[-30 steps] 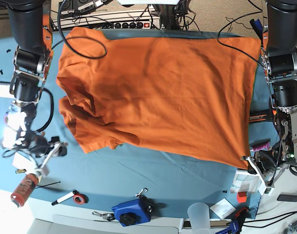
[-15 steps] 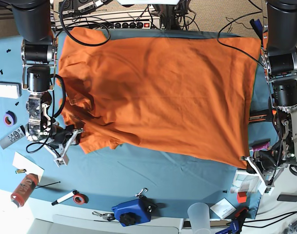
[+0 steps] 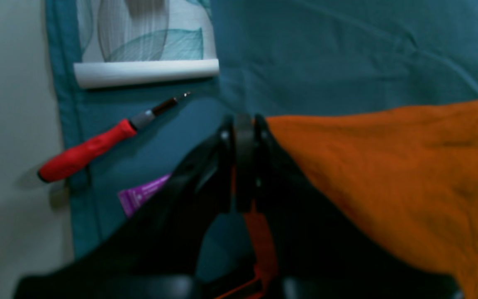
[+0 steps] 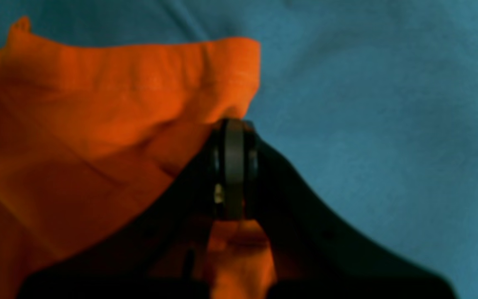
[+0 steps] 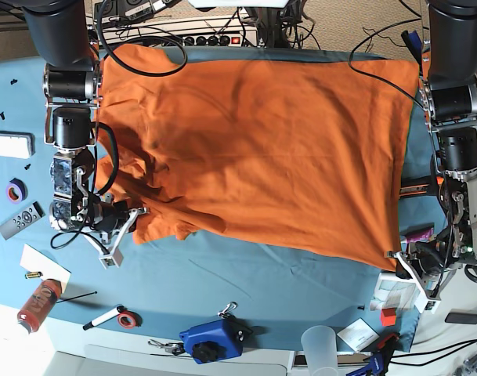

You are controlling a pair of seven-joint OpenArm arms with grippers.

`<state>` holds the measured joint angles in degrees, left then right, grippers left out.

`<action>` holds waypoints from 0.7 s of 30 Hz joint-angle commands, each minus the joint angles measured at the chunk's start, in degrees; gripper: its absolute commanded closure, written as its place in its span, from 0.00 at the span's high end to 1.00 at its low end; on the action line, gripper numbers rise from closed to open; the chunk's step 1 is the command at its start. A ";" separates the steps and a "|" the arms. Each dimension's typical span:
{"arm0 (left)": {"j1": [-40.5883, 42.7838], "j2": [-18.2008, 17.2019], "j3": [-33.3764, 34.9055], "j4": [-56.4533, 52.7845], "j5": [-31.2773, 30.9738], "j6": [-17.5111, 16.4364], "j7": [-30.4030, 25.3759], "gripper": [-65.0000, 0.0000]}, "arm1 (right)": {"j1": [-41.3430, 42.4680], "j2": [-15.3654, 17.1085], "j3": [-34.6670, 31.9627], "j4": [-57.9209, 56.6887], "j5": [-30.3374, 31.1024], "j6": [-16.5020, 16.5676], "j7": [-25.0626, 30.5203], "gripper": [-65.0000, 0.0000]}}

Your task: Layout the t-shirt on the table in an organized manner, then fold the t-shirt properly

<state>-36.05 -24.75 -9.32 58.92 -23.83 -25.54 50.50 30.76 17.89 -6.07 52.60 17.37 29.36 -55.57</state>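
left wrist only: red screwdriver (image 3: 93, 147) beside t-shirt (image 3: 396, 182)

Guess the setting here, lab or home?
Likely a robotics lab bench: two arms work over a cloth-covered table, with a power strip and cables behind, and a red screwdriver lying near the t-shirt.

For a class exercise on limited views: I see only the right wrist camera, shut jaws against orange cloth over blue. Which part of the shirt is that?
Observer: In the base view the right gripper is at the bunched sleeve end of the t-shirt.
Operator: And the other arm?
Observer: The left gripper is shut on the t-shirt's opposite corner.
Operator: Anything near that corner?
Observer: A red-handled screwdriver lies on the table beside it.
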 commanded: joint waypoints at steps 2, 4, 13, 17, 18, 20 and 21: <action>-2.01 -0.81 -0.17 0.92 -0.81 -0.04 -1.14 0.00 | 0.20 -0.09 -0.26 2.10 -2.21 -0.50 -5.05 0.00; -2.01 -0.81 -0.17 0.92 -0.79 -0.04 -0.79 0.00 | 0.15 -0.09 -0.26 4.74 -3.39 -0.83 -5.46 0.00; -0.31 -0.83 -0.17 0.94 -0.83 0.00 -0.79 0.00 | -0.28 -0.07 -0.22 17.70 -8.17 -4.44 2.01 0.00; 0.90 -0.81 -0.17 0.94 -0.83 -0.04 -0.81 0.00 | -0.15 0.07 -0.20 17.79 -11.58 -6.32 5.90 0.00; 0.96 -0.81 -0.17 0.94 -0.83 -0.04 -0.83 0.00 | -0.15 0.20 -0.20 17.79 -12.20 -6.58 5.95 0.00; 0.94 -0.83 -0.17 0.94 -0.83 -0.02 -0.90 0.00 | -0.15 0.66 -0.20 17.79 -12.92 -6.91 6.21 0.00; 0.94 -0.83 -0.17 0.94 -0.83 -0.02 -1.03 0.00 | -0.13 1.05 -0.20 17.79 -12.90 -6.91 6.23 0.00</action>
<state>-33.17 -24.64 -9.32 58.92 -24.05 -25.52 50.87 28.47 18.04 -6.55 69.36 4.54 23.03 -50.81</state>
